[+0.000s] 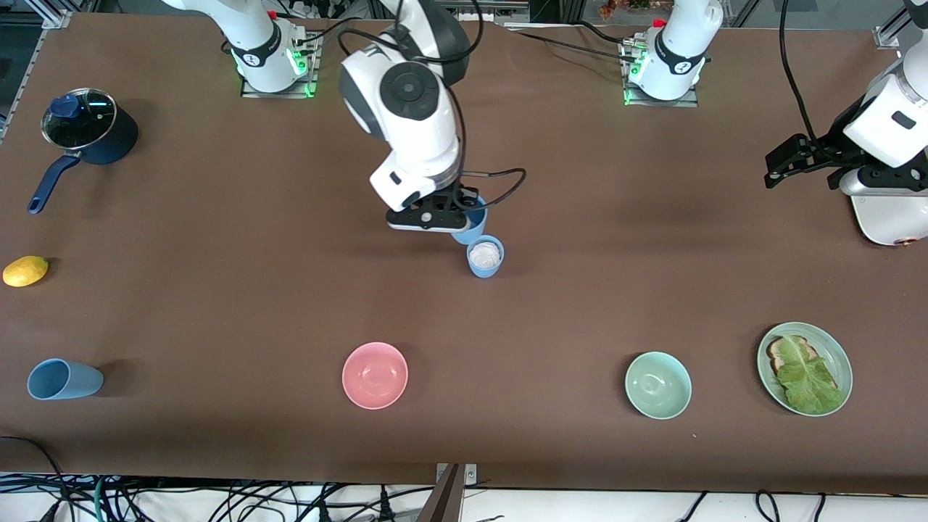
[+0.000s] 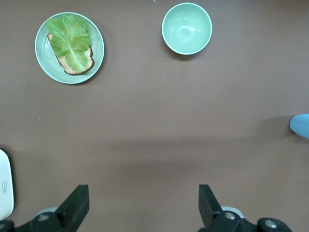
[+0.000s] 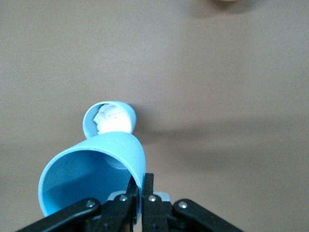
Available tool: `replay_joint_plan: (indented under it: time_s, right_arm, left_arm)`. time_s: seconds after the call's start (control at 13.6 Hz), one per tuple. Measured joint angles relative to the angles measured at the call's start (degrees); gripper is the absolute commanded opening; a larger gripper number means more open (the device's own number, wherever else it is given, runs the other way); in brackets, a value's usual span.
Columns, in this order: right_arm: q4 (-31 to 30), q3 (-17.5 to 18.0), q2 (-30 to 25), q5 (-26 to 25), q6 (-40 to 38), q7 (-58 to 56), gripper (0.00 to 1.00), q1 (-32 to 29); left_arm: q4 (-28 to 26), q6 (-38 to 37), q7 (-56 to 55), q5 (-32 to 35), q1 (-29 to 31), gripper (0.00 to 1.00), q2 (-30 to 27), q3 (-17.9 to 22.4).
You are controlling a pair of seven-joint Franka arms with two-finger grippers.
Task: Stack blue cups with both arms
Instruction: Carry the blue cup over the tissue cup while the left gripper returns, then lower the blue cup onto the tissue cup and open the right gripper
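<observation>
Right gripper [image 1: 451, 212], pinched shut on a blue cup's [image 3: 91, 179] rim, hangs just above the standing cup [image 1: 485, 256]; left gripper [image 2: 142, 205] waits wide open, empty.

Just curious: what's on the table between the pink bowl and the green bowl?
Nothing: the front view shows bare brown table between the pink bowl and the green bowl.

The brown matte table [image 1: 580, 290] carries a navy saucepan [image 1: 90, 134] at ten o'clock, yellow lemon [image 1: 25, 271] at nine, pink bowl [image 1: 375, 375] at six, an upright blue cup [image 1: 486, 256] at centre.
</observation>
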Motion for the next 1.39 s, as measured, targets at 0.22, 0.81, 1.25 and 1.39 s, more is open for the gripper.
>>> replay_joint_plan:
  time_s: [0.22, 0.81, 1.25, 1.39]
  right_arm:
    - [0.05, -0.14, 1.52, 0.00, 1.64, 3.18, 0.00, 2.03]
    - [0.12, -0.44, 3.67, 0.00, 4.63, 4.00, 0.00, 2.35]
    - [0.13, -0.98, 4.45, 0.00, 6.31, 4.00, 0.00, 2.33]
    - [0.15, -0.98, 5.21, 0.00, 6.78, 4.00, 0.00, 2.37]
  left_arm:
    - [0.02, 0.00, 0.00, 0.00, -0.04, 1.00, 0.01, -0.17]
    - [0.26, 0.01, -1.27, 0.00, -0.05, 1.00, 0.01, -0.66]
    - [0.30, 0.01, -1.54, 0.00, -0.06, 1.00, 0.01, -0.89]
    - [0.31, 0.01, -1.55, 0.00, -0.07, 1.00, 0.02, -0.89]
